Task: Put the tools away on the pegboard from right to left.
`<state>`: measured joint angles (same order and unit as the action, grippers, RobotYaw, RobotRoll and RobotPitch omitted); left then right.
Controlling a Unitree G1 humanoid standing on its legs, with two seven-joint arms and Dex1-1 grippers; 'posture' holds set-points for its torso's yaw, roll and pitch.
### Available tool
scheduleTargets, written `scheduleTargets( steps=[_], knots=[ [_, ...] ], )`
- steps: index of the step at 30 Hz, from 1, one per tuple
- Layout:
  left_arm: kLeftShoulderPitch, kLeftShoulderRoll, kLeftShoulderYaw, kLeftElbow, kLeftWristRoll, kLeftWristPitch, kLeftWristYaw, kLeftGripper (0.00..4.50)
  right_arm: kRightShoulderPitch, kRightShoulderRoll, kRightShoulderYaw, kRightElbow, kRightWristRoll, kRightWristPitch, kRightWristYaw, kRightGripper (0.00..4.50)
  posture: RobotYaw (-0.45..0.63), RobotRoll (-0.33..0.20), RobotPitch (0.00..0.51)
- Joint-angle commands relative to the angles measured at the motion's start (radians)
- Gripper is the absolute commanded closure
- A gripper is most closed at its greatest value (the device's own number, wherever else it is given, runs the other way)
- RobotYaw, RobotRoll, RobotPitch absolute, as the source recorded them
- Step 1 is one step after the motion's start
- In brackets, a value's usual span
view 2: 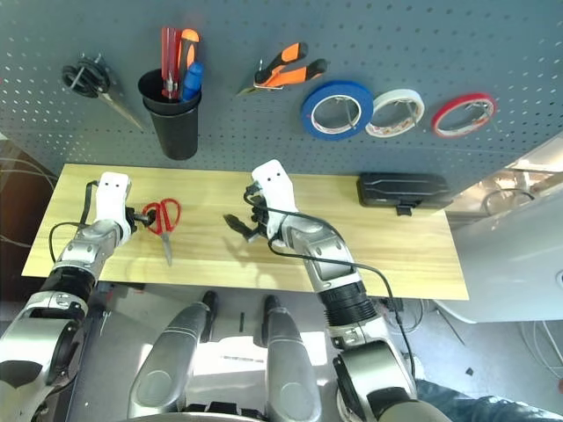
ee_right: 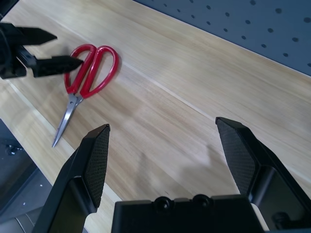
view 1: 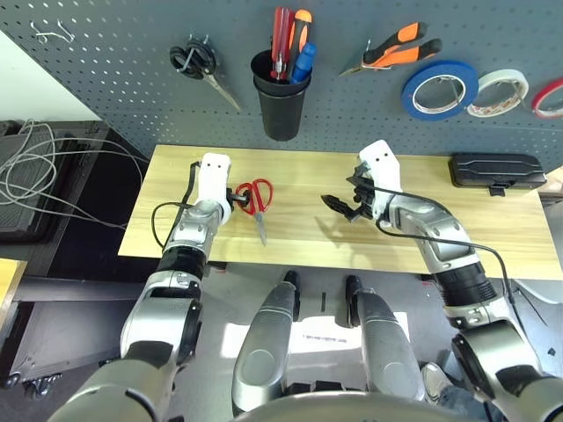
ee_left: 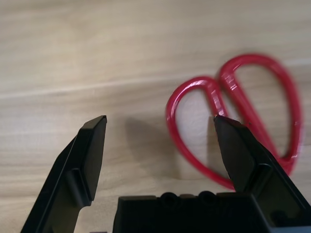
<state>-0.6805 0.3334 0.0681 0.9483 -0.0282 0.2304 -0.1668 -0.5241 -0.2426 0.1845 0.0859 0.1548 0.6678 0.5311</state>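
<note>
One tool remains: the scissors (view 1: 256,200) lie flat on the table (view 1: 299,237), handles just beside our left gripper (view 1: 236,200), wide open and empty. We close on one handle loop. The right gripper (view 1: 339,207) hovers open, empty.

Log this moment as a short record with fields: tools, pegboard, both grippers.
table: red-handled scissors lie flat on the wooden table, blades toward the robot
pegboard: blue tape roll and orange-and-black-handled pliers hang on the pegboard; blue-handled screwdriver stands in the black cup
left gripper: left gripper open, at the scissors' handle loops
right gripper: right gripper open, empty, above bare table
left to do: scissors not yet hung
</note>
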Motion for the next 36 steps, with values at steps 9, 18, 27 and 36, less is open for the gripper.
scheduleTargets(
  steps=[9, 18, 27, 36],
  knots=[
    [-0.002, 0.004, 0.005, 0.125, 0.014, -0.037, -0.002, 0.01, 0.039, 0.01, 0.037, -0.063, 0.002, 0.044, 0.007, 0.0, 0.08, 0.0, 0.42],
    [0.064, -0.01, -0.07, 0.053, 0.019, 0.261, -0.216, 2.57, 0.025, 0.0, 0.031, -0.051, 0.004, 0.043, 0.019, 0.0, 0.09, 0.0, 0.42],
    [0.167, 0.009, -0.055, -0.18, 0.005, 0.373, -0.231, 4.48, -0.014, 0.018, 0.021, -0.005, 0.004, -0.012, 0.023, 0.0, 0.11, 0.0, 0.4],
    [0.307, -0.004, 0.025, -0.466, -0.038, 0.292, -0.178, 4.48, -0.035, 0.031, 0.009, 0.018, 0.016, -0.075, 0.044, 0.0, 0.12, 0.0, 0.384]
  ],
)
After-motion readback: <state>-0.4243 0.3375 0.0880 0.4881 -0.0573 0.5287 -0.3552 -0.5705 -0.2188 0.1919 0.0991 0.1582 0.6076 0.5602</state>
